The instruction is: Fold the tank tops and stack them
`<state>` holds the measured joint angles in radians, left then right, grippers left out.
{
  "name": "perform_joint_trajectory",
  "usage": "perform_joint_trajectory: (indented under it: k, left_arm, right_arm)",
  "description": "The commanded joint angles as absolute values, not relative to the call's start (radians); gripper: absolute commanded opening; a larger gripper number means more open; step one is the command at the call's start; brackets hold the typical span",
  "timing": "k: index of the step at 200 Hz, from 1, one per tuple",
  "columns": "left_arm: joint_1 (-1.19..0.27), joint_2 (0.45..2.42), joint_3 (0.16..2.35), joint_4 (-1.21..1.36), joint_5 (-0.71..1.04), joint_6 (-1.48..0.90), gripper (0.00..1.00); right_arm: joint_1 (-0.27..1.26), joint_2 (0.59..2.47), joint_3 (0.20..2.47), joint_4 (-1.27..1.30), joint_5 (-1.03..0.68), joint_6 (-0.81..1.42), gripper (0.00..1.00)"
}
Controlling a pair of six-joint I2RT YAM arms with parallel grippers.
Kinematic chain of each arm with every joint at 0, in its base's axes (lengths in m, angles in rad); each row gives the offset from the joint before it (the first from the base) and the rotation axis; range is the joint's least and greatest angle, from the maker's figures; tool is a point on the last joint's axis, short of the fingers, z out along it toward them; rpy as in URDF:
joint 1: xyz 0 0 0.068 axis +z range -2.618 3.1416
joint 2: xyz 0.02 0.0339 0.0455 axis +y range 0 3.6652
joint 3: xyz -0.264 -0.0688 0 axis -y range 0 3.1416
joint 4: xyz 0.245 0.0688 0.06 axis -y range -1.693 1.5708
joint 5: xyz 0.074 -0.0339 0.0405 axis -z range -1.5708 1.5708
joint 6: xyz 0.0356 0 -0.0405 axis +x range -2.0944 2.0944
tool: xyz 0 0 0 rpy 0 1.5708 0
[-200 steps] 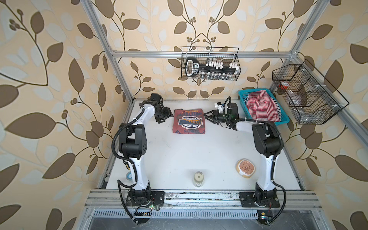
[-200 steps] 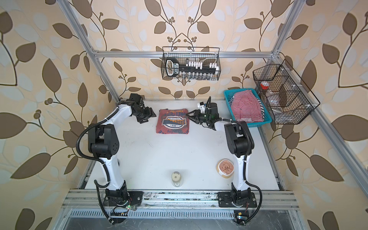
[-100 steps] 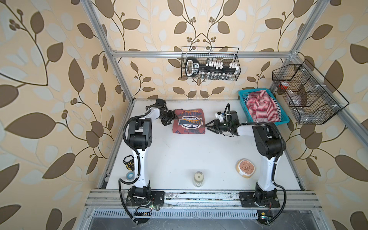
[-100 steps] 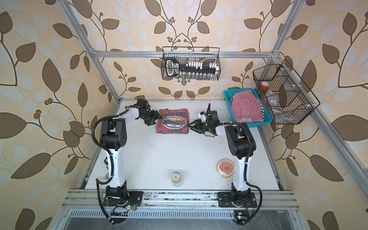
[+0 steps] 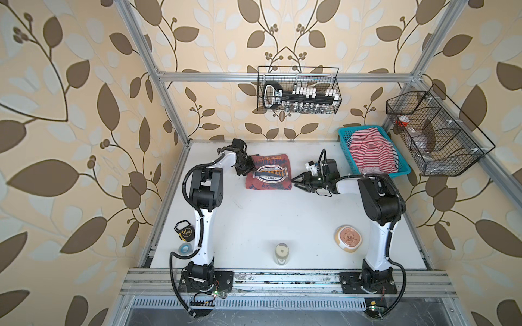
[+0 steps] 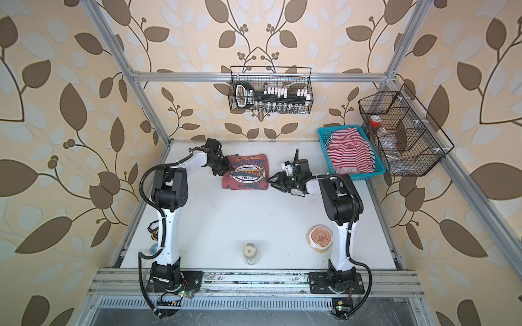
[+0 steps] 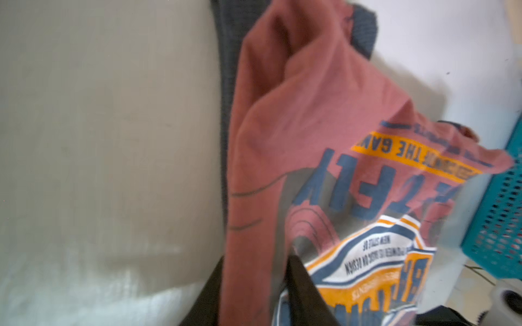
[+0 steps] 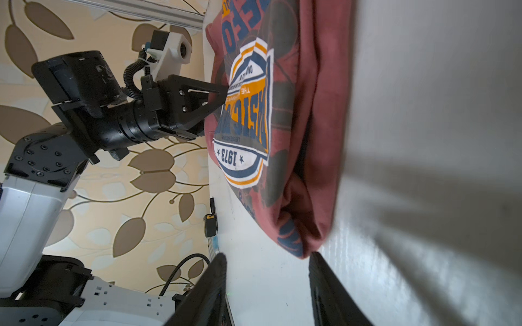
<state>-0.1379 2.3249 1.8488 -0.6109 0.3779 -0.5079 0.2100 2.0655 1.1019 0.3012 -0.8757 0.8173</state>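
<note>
The brick-red tank top (image 5: 268, 175) (image 6: 245, 175) with the "1973" print lies folded on the white table at the back. My left gripper (image 5: 248, 169) (image 7: 255, 262) is at its left edge, shut on a fold of the red cloth (image 7: 282, 141). My right gripper (image 5: 294, 179) (image 8: 268, 255) is low at the top's right edge and open, with bare table between its fingers. The cloth's corner (image 8: 299, 248) lies just off one fingertip. The striped tank top (image 5: 371, 153) (image 6: 350, 153) lies crumpled in the blue basket (image 5: 401, 172).
A jar (image 5: 282, 253) and a small bowl (image 5: 348, 237) stand near the front edge. A tape measure (image 5: 185, 233) and a tape roll (image 5: 185, 249) lie beside the left arm's base. Wire baskets hang on the back wall (image 5: 299, 96) and the right wall (image 5: 435, 135).
My left gripper moved right to the red top's left edge and closed on the cloth. My right gripper shifted toward the front, down to the top's right edge.
</note>
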Motion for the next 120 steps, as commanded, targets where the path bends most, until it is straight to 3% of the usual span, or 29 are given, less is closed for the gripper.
perform_joint_trajectory:
  k: [1, 15, 49, 120]
  left_arm:
    - [-0.141, 2.394, 1.864, -0.764, 0.253, -0.492, 0.12]
    - [-0.139, 2.404, 1.909, -0.807, 0.206, -0.464, 0.00]
    - [-0.085, 2.438, 2.080, -0.937, 0.118, -0.362, 0.00]
    - [0.108, 2.468, 2.253, -0.990, 0.145, -0.161, 0.00]
  right_arm:
    - [0.201, 2.028, 1.070, 0.317, -0.884, 0.805, 0.48]
    - [0.197, 2.023, 1.055, 0.322, -0.888, 0.804, 0.48]
    - [0.180, 1.999, 1.014, 0.337, -0.896, 0.799, 0.48]
    - [0.167, 2.011, 0.965, 0.387, -0.916, 0.809, 0.46]
